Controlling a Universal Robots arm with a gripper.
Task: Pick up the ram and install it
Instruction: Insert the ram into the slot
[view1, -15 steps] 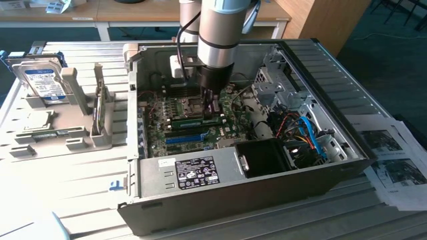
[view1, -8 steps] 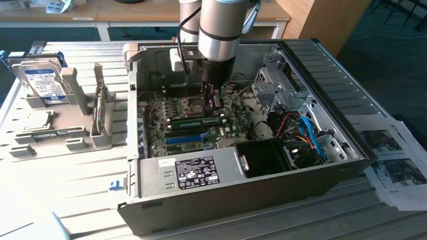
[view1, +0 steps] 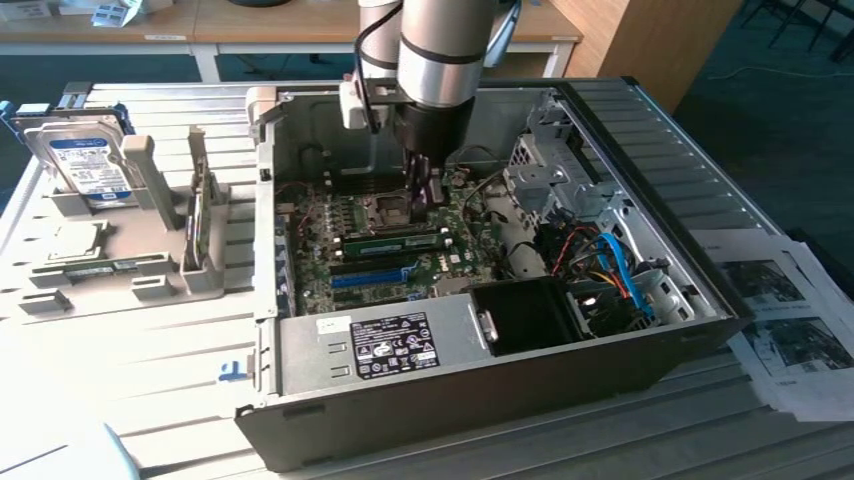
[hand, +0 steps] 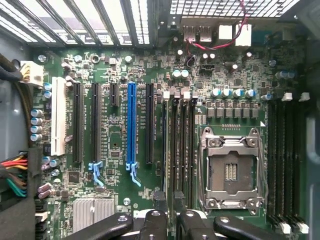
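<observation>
- An open computer case (view1: 641, 130) lies on its side on a slatted table (view1: 134, 350), with its motherboard (view1: 314, 250) facing up.
- The ram (view1: 394, 242) is inside the case, on the motherboard. It sits between a blue slot (view1: 367, 277) and the bare socket (view1: 394, 210).
- The ram is a long, narrow, flat green stick. It stands on its long edge, so one flat face shows in the exterior view.
- Darker patches run along that face. A pale label marks the end toward the exterior view's right.
- Its length runs in line with the blue slot just beside it. Whether it is pressed fully home cannot be told.
- The silver and black arm (view1: 441, 50) comes straight down into the case.
- The gripper (view1: 427, 195) hangs beside the socket, just above the ram's labelled end. Whether it touches the ram cannot be told.
- Whether the jaws are open, closed or holding anything cannot be told.
- The wrist view looks down on the board. Dark memory slots (hand: 177, 145) run side by side between the blue slot and the socket.
- Outside the case, toward the exterior view's left, a grey tray (view1: 134, 275) rests on the table.
- A silver hard drive (view1: 80, 160) with a blue-white label stands upright in the tray. A small square processor (view1: 74, 240) lies flat in front of it.
- Printed sheets (view1: 787, 320) lie beside the case, toward the exterior view's right.
</observation>
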